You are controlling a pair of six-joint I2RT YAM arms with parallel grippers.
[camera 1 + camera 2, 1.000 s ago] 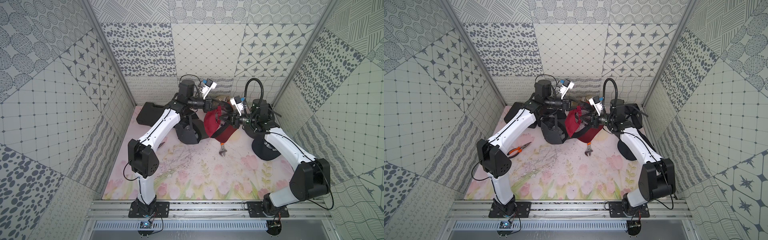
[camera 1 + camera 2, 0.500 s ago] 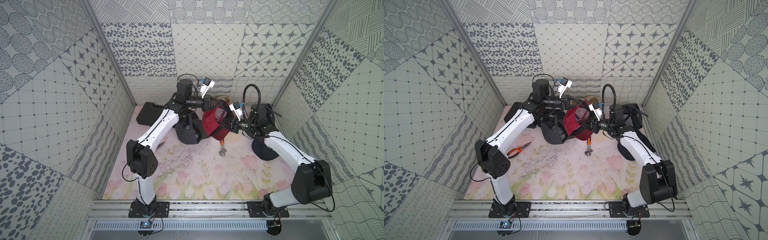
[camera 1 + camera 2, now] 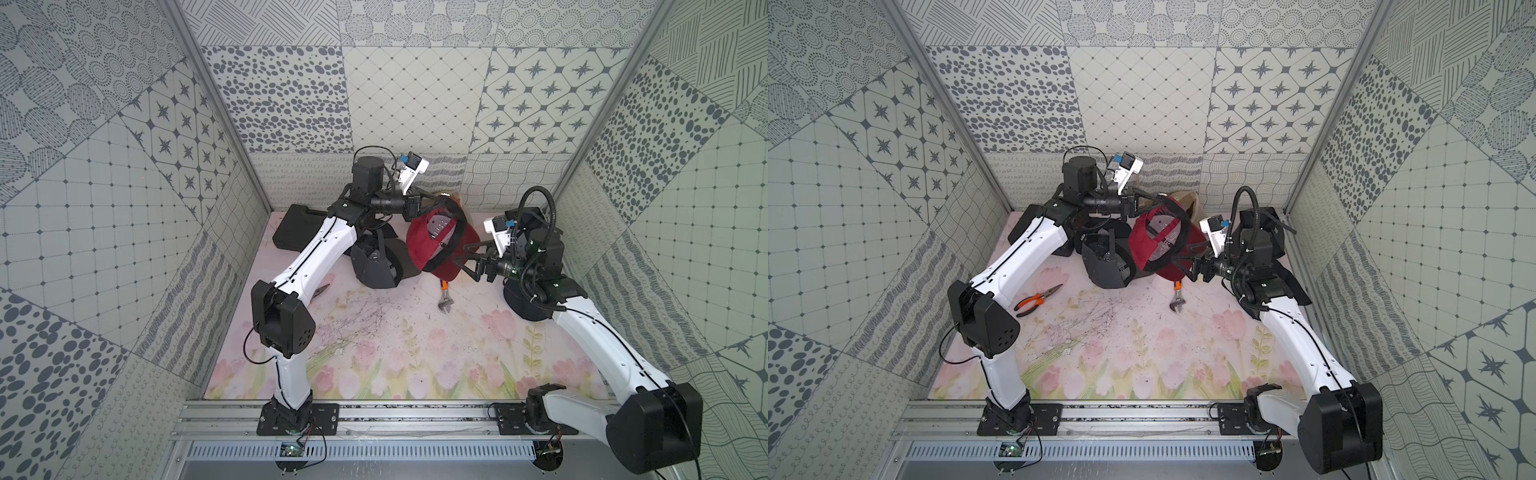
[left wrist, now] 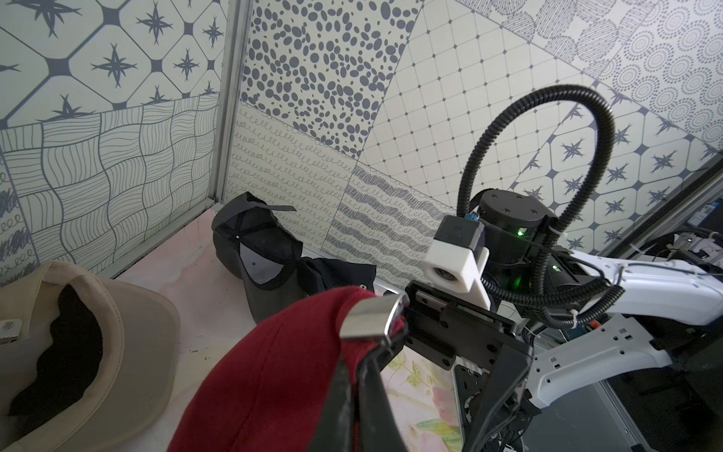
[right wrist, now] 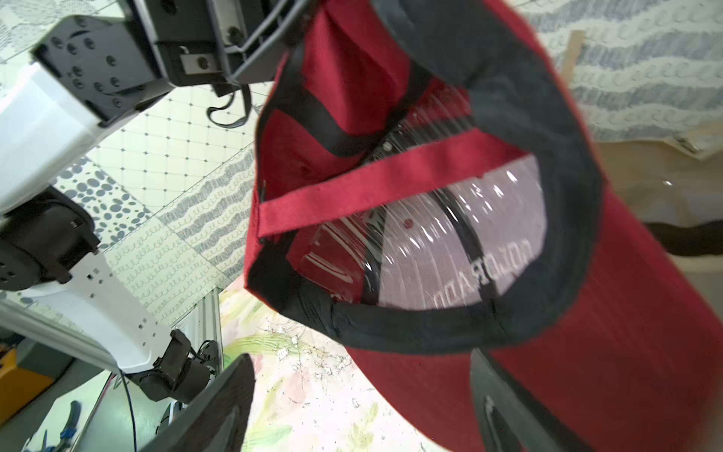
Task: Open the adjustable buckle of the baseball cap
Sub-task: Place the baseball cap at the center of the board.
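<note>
The red baseball cap (image 3: 432,245) (image 3: 1152,245) hangs above the mat with its inside facing up. My left gripper (image 3: 436,201) (image 3: 1152,199) is shut on the cap's back edge. In the left wrist view the silver metal buckle (image 4: 369,319) sits on the red fabric (image 4: 274,375) just beyond the left gripper (image 4: 364,352). My right gripper (image 3: 460,252) (image 3: 1183,254) stands open beside the brim, holding nothing. The right wrist view shows the cap's red strap (image 5: 391,176) crossing its opening, with the right gripper (image 5: 359,356) spread wide below the brim (image 5: 587,313).
A black cap (image 3: 376,262) lies under the left arm. A beige cap (image 4: 98,332) and another black cap (image 4: 258,242) sit by the back wall. A black case (image 3: 297,226), orange pliers (image 3: 1036,297) and a wrench (image 3: 444,297) lie on the mat.
My right gripper has opened, let go of the red cap and drawn back a little to the right. The cap now hangs from the left gripper alone and has tipped.
</note>
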